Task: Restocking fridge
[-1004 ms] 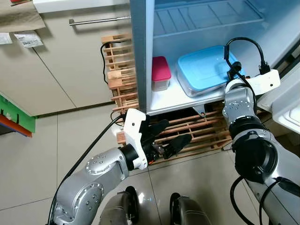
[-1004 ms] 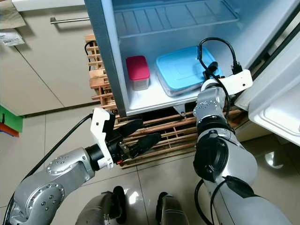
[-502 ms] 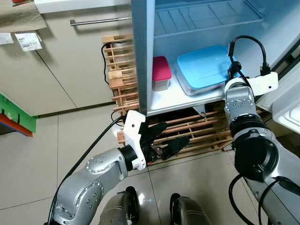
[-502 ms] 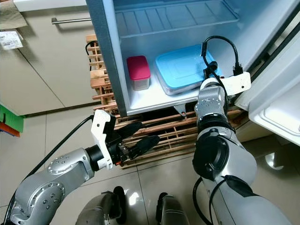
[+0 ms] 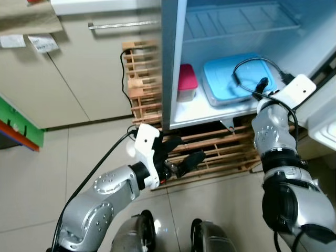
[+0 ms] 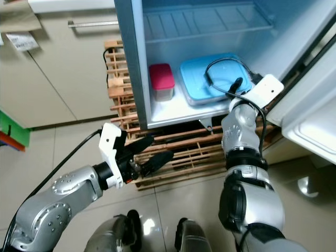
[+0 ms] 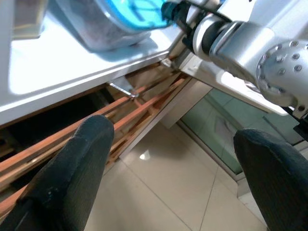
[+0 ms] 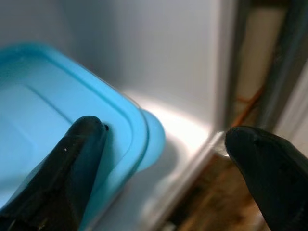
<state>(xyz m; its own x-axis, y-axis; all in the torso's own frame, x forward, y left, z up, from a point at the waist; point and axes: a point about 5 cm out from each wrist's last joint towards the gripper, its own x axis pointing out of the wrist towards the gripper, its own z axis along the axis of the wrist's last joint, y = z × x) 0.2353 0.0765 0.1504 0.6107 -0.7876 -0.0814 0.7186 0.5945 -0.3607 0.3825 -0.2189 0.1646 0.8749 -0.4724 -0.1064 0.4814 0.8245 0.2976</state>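
The fridge (image 5: 170, 63) stands open. On its lower shelf (image 5: 199, 110) sit a small red-lidded tub (image 5: 187, 83) and a flat blue-lidded container (image 5: 236, 79). My right arm (image 5: 273, 131) reaches to the shelf's front right corner. In the right wrist view my right gripper (image 8: 163, 132) is open, one finger (image 8: 82, 159) over the corner of the blue lid (image 8: 53, 101), the other finger (image 8: 260, 163) past the shelf's edge. My left gripper (image 5: 181, 155) is open and empty, held low in front of the wooden pallet (image 5: 220, 147) under the fridge.
A wire shelf (image 5: 236, 21) spans the fridge above the containers. The fridge door (image 5: 325, 115) stands open at the right. A wooden rack (image 5: 139, 79) and a beige cabinet with a bar handle (image 5: 123, 23) are to the left. Tiled floor (image 5: 42, 178) lies below.
The whole picture has shifted a little to the right. My right wrist has twisted at the shelf's corner, its cable now looping over the blue lid. The left gripper stays open and low.
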